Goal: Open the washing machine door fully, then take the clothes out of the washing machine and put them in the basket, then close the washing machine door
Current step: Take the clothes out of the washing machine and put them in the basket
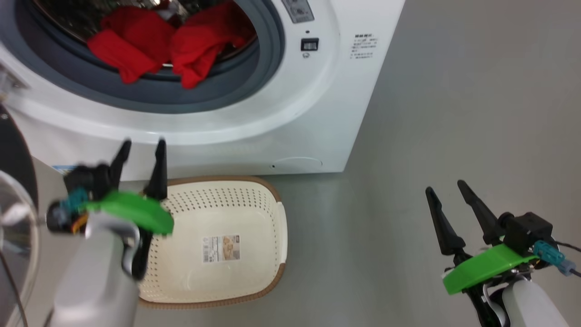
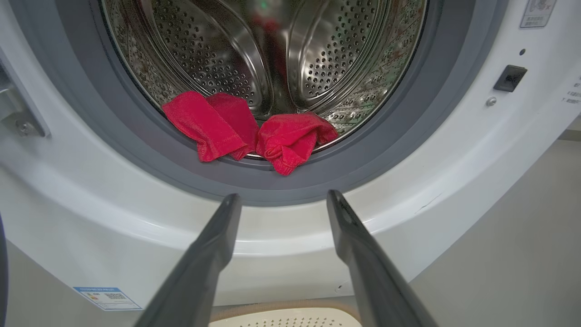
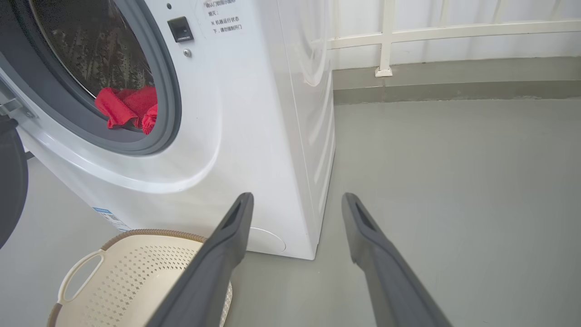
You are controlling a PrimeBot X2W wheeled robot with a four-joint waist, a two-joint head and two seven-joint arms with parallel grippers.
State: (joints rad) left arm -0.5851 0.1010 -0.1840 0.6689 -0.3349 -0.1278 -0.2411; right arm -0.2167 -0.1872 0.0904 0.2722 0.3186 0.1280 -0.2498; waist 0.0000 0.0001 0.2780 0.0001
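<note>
You're facing the washing machine (image 1: 317, 113) head-on, with the drum (image 2: 272, 59) exposed. The washing machine door (image 1: 13, 190) is off the opening, at the left edge of the head view. It looks swung wide, but it's cropped there, so full travel can't be confirmed.

The basket (image 1: 254, 213) sits on the grey floor (image 1: 454, 113) just in front of the machine, below the opening. It holds no fabric, and the sticker (image 1: 221, 248) shows on its bottom.

The clothes (image 1: 150, 45) are two red bunches at the front of the drum, draped over the grey gasket (image 2: 272, 186) lip.

Your left gripper (image 1: 143, 145) is above the basket's left side. Its jaws are spread and hold nothing, and the fingers aim at the machine front below the clothes. Your right gripper (image 1: 445, 187) is well off to the right over bare floor, with its jaws also spread and holding nothing.

The small blue label (image 2: 106, 297) is low on the front.
</note>
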